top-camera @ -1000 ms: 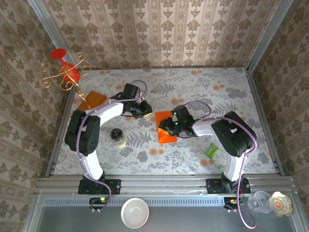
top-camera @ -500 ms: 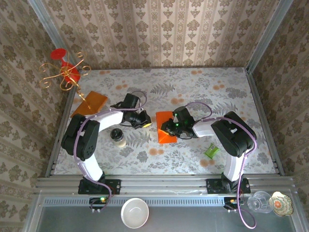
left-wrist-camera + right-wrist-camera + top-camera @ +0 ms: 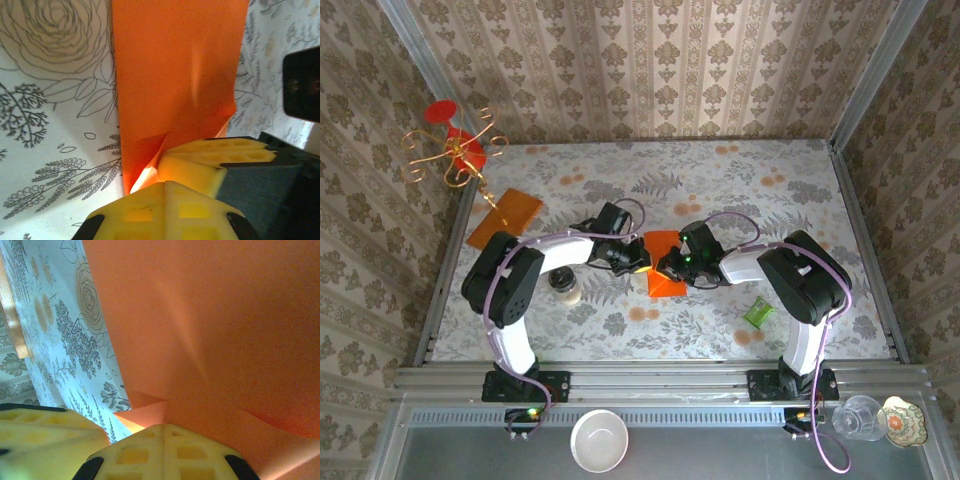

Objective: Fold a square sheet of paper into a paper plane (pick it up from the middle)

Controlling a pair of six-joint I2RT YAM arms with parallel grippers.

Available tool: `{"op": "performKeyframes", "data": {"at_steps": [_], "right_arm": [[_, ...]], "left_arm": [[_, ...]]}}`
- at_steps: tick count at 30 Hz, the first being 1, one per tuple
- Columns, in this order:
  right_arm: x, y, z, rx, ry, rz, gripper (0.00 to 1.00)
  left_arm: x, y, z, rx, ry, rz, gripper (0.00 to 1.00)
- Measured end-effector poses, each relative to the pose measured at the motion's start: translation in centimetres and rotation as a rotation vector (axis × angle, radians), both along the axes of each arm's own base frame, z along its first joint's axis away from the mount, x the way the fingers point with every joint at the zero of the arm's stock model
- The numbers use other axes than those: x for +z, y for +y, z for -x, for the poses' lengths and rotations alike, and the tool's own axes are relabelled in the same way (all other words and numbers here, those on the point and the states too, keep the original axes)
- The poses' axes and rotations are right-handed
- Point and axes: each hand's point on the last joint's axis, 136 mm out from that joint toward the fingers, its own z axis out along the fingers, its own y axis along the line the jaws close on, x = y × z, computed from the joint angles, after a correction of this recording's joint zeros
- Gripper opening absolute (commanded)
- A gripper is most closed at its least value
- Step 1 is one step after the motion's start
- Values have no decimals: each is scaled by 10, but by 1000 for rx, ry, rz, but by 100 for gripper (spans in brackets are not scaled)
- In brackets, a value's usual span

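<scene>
Red-orange, the square sheet of paper [image 3: 662, 278] lies mid-frame in the top view on the floral table [image 3: 770, 200]. The left gripper [image 3: 641, 262] is clamped on its left edge, and the right gripper [image 3: 667, 266] is clamped on it from the right.

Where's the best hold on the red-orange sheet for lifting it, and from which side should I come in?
Pinch the square sheet of paper midway along its left and right edges, coming in low from each side. It lies flat and thin, so only an edge offers a lip. The left gripper and right gripper are shut there now, the paper buckling at each pinch.
</scene>
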Motion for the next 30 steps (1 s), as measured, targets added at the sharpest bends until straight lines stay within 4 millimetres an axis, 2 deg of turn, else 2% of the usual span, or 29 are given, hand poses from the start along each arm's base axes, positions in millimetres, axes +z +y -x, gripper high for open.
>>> {"op": "performKeyframes", "data": {"at_steps": [9,23,30], "right_arm": [[0,0,0,0,0,0,0],[2,0,0,0,-12,-8,0],[14,-6,7,31,-23,12,0]], "left_arm": [[-9,-6,-3,-4,12,-19,0],[-21,1,-9,20,10,-86,0],[-21,1,-8,12,3,-88,0]]}}
